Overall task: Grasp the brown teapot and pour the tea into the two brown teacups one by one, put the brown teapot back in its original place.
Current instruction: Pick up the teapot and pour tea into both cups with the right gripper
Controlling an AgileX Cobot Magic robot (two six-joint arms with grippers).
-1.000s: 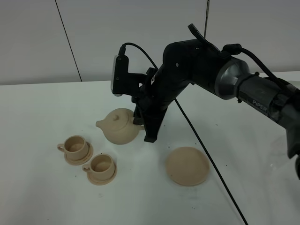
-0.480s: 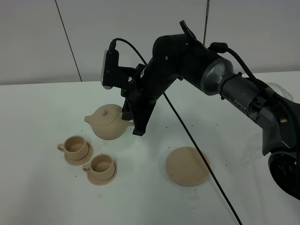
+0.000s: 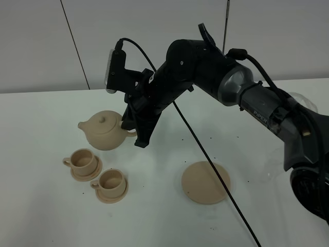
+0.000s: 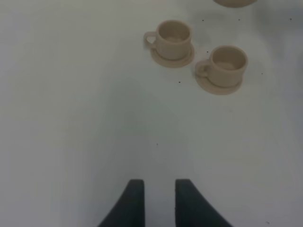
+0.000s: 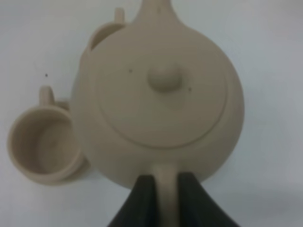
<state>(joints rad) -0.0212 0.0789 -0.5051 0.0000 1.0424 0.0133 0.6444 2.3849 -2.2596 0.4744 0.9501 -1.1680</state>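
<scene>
— Now, the pot first: where do we log it?

— We log the round, squat tan clay teapot [image 3: 103,133] as hanging from the right gripper [image 3: 130,129]. It is on the far side of the two small tan clay teacups, with its spout toward the left of the high view. The knobbed lid is on and the body is roughly level.

— And the grip?

— In the right wrist view we see two dark fingers [image 5: 137,198], one on either side of the loop handle [image 5: 164,189]. They are pressed against it, so we write the jaws down as clamped on the handle.

— Is it clear of the table?

— From the high view alone we cannot tell. In the wrist view the pot covers part of both cups, so we note it as above them.

— Cups?

— The farther teacup [image 3: 82,159] and the nearer teacup [image 3: 110,180] stand upright just beside each other. Each is on a small matching saucer [image 3: 113,198], handles to the left in the high view. We see no liquid in either.

— The pot's place?

— The wide flat tan clay saucer [image 3: 205,182] lies bare on the white table [image 3: 46,221], well apart from the cups and the pot.

— Other arm?

— The left gripper [image 4: 158,189] is over plain table, its jaws a little apart with nothing between them. The two cups lie ahead of it.
</scene>
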